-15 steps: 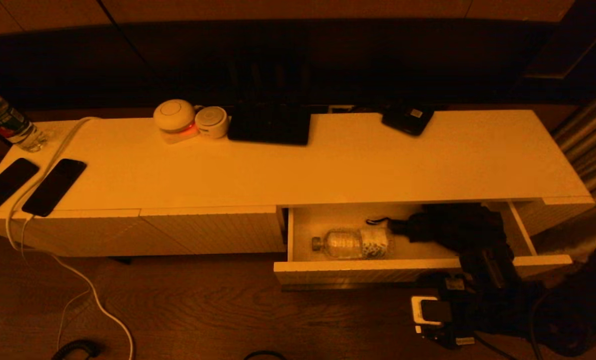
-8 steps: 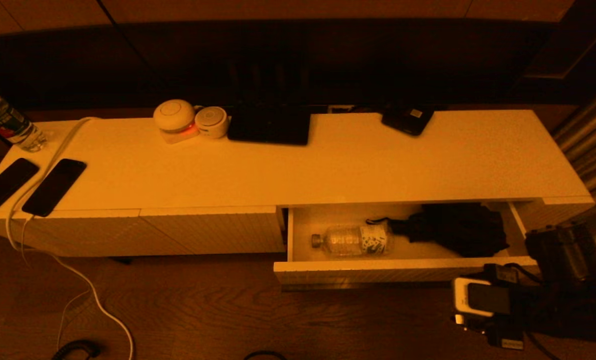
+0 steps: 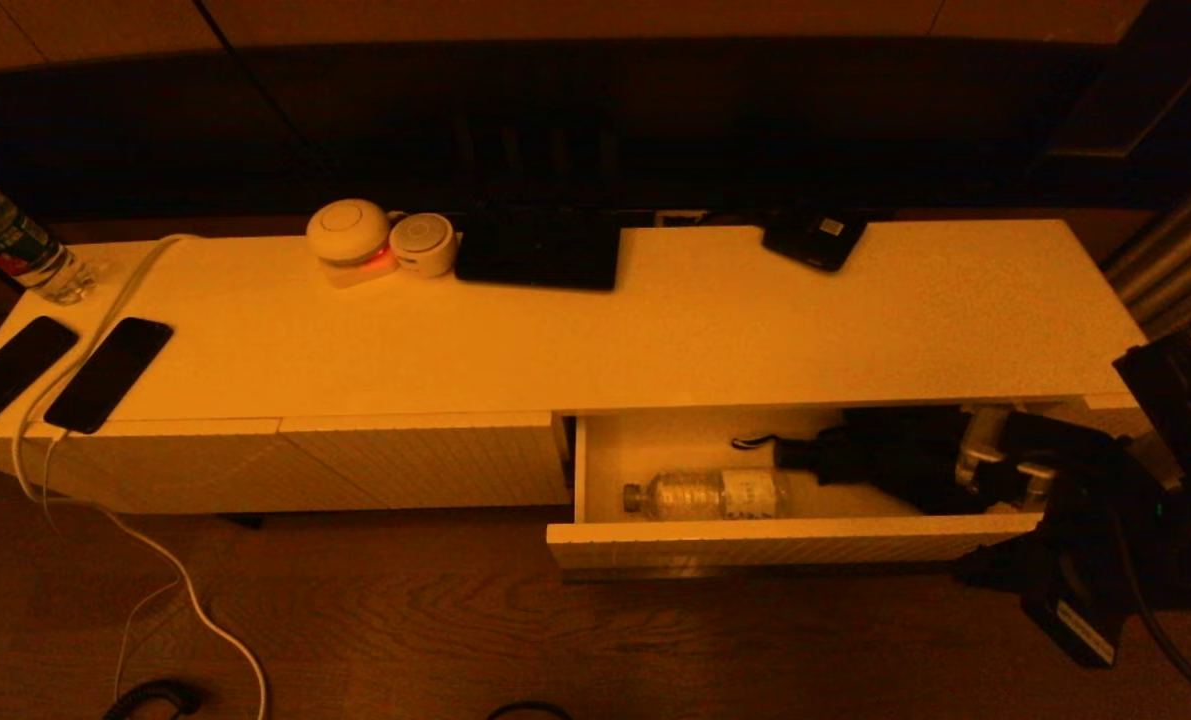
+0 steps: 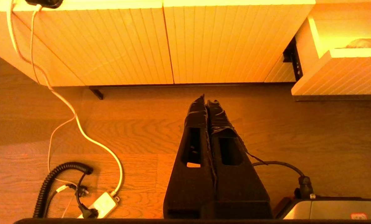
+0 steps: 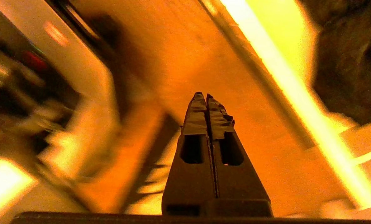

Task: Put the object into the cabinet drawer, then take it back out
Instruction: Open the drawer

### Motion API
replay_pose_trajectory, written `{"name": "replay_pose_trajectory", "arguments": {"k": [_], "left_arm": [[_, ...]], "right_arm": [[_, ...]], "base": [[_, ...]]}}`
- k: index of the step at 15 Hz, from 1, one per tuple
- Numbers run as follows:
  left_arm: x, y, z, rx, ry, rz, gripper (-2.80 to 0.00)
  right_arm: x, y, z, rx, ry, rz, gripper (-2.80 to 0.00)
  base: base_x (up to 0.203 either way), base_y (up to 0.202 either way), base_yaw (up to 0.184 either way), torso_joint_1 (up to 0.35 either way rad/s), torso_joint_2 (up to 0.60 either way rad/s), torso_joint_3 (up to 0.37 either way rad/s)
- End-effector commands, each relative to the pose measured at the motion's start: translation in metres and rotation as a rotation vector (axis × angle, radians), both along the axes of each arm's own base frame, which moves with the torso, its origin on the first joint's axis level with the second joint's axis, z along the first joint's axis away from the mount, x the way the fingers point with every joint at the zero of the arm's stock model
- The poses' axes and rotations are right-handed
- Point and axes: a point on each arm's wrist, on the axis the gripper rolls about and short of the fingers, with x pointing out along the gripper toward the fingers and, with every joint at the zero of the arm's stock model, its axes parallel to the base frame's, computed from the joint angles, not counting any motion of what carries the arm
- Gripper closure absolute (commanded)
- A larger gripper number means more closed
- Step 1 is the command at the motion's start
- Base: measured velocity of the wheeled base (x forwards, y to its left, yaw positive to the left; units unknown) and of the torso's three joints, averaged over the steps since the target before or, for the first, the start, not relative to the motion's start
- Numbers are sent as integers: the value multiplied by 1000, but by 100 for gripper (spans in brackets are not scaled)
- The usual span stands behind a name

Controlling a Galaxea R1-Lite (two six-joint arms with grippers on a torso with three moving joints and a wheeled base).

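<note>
The cabinet drawer point(image 3: 755, 545) stands pulled out at the right of the white cabinet; its ribbed front also shows in the left wrist view point(image 4: 344, 74). Inside, a clear plastic bottle point(image 3: 705, 495) lies on its side, cap to the left, apart from both grippers. A black folded umbrella point(image 3: 885, 455) lies beside it on the right. My right arm point(image 3: 1085, 500) hangs at the drawer's right end. My right gripper point(image 5: 203, 95) is shut and empty, pointing at the floor. Low over the floor left of the drawer, my left gripper point(image 4: 206, 100) is shut on nothing.
On the cabinet top point(image 3: 655, 340) lie two phones point(image 3: 110, 372), a standing bottle point(image 3: 10, 245), two round white devices point(image 3: 350, 235), a black pad point(image 3: 538, 250) and a small black box point(image 3: 815, 238). White cable point(image 4: 79, 127) and a power strip point(image 4: 102, 204) lie on the floor.
My right arm has swung from in front of the drawer's right half up to its right end. The bottle has rolled slightly toward the drawer front.
</note>
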Motion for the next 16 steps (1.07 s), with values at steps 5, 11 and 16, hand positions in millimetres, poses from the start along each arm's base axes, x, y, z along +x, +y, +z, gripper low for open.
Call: {"name": "replay_pose_trajectory", "arguments": {"k": [5,11,16], "left_arm": [[0,0,0,-1,0,0,0],[0,0,0,-1,0,0,0],[0,0,0,-1,0,0,0]], "right_arm": [[59,48,-12,208,204,-415,0],[91,65,-36,179,207,-636,0],[106,69,-42,188,200,-697,0]], "base": [[0,0,0,0,0,0],[0,0,0,0,0,0],[0,0,0,0,0,0]]}}
